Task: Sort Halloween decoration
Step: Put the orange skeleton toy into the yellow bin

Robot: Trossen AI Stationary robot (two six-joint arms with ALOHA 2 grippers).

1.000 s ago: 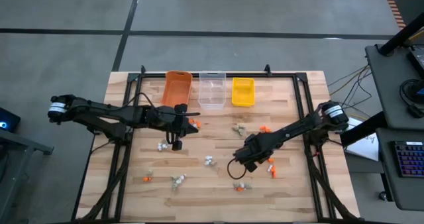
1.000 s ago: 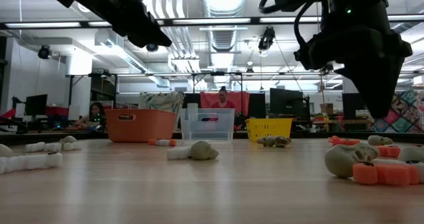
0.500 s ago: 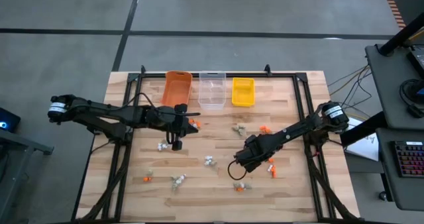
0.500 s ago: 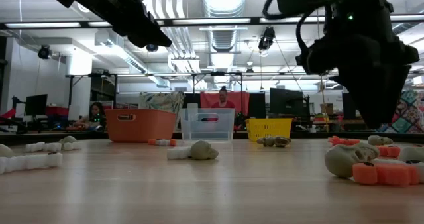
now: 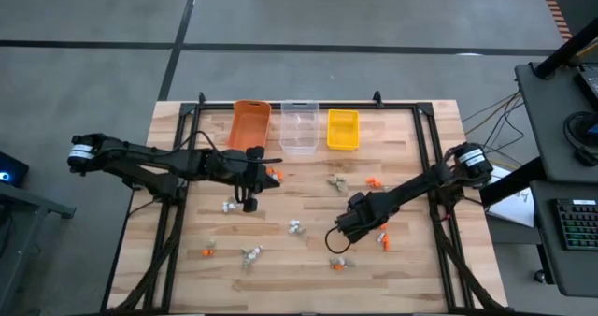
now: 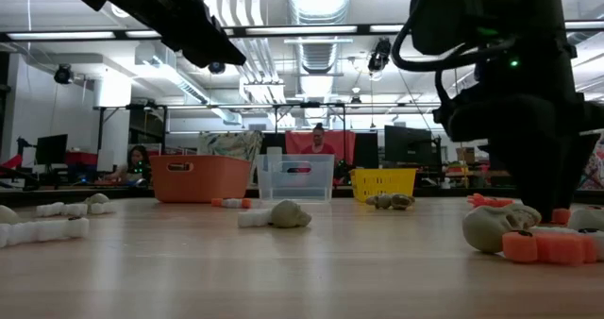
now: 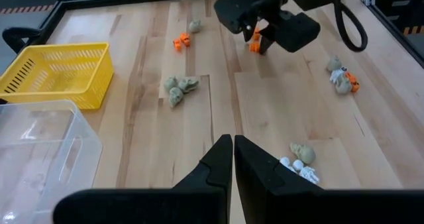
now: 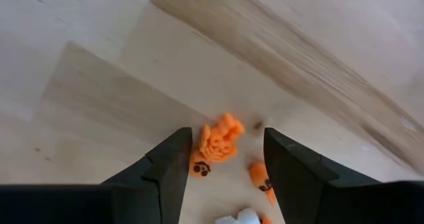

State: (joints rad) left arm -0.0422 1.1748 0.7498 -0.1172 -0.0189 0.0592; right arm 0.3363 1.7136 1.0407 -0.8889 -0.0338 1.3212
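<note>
Right gripper (image 8: pixel 222 159), fingers apart, hangs over an orange trinket (image 8: pixel 216 143) lying between them (seemingly untouched); left gripper (image 7: pixel 233 159), closed, waits well apart.

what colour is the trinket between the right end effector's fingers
Bright orange, with small dark markings. The trinket shows best in the right wrist view, between the open right end effector.
</note>
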